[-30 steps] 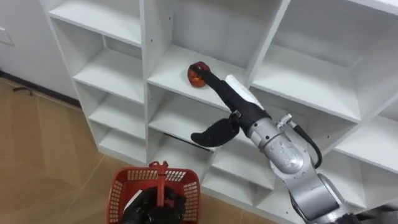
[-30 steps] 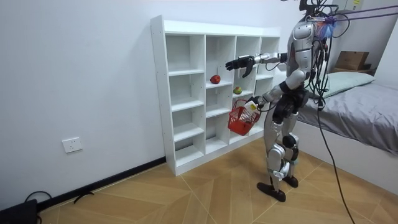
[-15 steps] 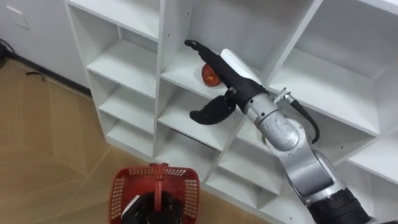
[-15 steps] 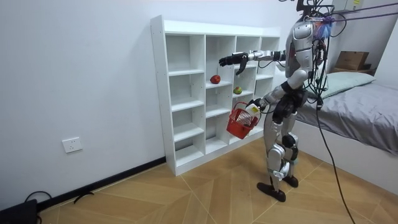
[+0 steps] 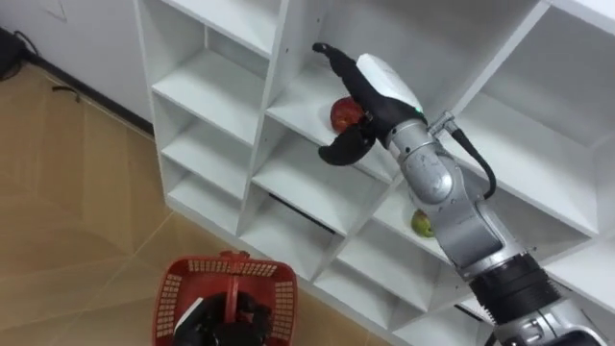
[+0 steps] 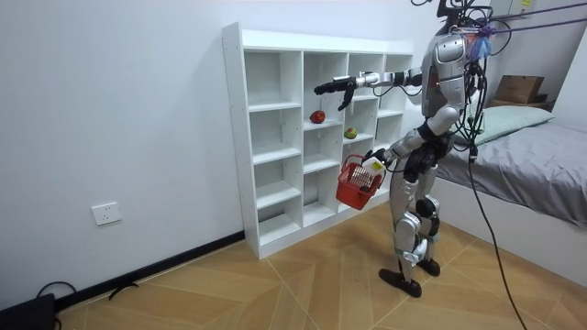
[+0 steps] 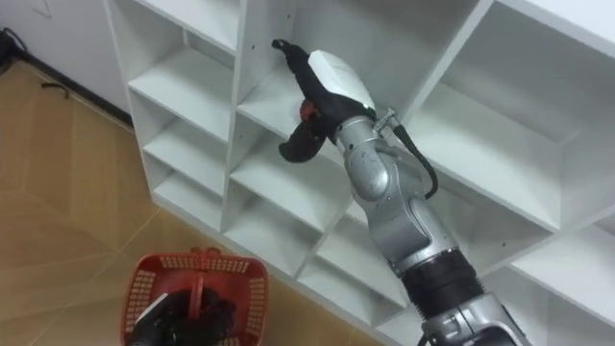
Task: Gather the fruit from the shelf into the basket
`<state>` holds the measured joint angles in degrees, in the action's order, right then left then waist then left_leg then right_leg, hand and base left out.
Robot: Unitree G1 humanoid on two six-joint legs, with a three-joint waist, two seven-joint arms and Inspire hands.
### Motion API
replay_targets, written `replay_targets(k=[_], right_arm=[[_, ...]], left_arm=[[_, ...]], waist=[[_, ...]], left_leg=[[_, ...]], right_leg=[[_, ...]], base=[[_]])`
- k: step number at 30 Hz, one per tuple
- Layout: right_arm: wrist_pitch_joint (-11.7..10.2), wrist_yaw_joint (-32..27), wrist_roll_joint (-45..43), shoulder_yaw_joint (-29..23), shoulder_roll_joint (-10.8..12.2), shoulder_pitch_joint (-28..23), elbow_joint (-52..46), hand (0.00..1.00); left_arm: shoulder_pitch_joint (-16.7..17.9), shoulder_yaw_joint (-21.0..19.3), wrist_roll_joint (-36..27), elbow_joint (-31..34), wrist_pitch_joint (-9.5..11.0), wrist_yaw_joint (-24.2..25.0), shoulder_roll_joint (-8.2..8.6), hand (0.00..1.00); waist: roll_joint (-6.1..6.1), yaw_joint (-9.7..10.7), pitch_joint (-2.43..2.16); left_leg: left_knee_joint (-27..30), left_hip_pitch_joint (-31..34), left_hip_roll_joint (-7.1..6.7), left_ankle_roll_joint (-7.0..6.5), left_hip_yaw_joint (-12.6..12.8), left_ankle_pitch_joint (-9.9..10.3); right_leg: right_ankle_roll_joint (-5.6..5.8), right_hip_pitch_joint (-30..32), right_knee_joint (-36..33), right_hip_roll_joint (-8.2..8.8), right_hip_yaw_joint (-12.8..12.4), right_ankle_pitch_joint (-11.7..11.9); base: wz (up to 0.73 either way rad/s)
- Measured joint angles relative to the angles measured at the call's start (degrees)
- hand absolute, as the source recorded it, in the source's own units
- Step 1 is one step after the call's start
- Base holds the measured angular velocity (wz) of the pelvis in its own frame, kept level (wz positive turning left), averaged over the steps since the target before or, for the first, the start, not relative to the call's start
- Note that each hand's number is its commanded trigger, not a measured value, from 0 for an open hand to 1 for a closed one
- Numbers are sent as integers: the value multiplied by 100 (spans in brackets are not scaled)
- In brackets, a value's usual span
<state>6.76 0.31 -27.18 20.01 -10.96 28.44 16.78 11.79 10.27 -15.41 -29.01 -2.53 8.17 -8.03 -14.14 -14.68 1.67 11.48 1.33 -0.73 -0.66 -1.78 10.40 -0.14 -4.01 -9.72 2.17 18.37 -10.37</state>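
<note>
A red apple (image 5: 343, 114) lies on a middle shelf of the white shelf unit (image 5: 207, 82). My right hand (image 5: 375, 82) reaches into that compartment, open, with straight fingers stretched over the apple and the thumb hanging below and in front of it; part of the apple is hidden behind the hand. A green fruit (image 5: 421, 224) lies one shelf lower, in the compartment to the right. My left hand (image 5: 229, 319) is shut on the handle of a red basket (image 5: 192, 284) that hangs low in front of me. In the room view I stand facing the shelf unit (image 6: 275, 137), with the basket (image 6: 358, 181) at hip height.
The shelf unit's other compartments hold nothing that I can see. Wooden floor (image 5: 67, 192) lies to my left. In the room view a bed (image 6: 532, 156) with a cardboard box (image 6: 518, 89) is behind me, and a wall socket (image 6: 106, 213) sits low on the wall.
My right hand has gone deeper into the compartment and higher, from fingertips at the apple to fingers over it. The head camera has shifted. The basket has swung slightly.
</note>
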Motion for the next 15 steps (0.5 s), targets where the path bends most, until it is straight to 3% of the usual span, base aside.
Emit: replay_targets(k=[6,12,15], right_arm=[[-16,-329,16,-140,-29,157,777,0],[-37,-592,16,-325,-221,249,888,0],[-74,-603,13,-360,-315,487,1385,0]], left_arm=[[-43,-128,-18,-165,-4,-2,-8,100],[-47,-187,-14,-181,-8,-1,-8,100],[-88,-259,26,-261,-6,-1,34,100]], waist=[[-5,-39,9],[-9,-53,26],[-2,-48,34]], left_leg=[[28,133,2,-1,14,-4],[26,310,1,5,35,-35],[30,351,-2,5,9,-35]], right_leg=[[0,125,-6,9,46,0],[-2,302,0,9,44,1],[-2,329,4,12,70,1]], base=[[-1],[-1],[4]])
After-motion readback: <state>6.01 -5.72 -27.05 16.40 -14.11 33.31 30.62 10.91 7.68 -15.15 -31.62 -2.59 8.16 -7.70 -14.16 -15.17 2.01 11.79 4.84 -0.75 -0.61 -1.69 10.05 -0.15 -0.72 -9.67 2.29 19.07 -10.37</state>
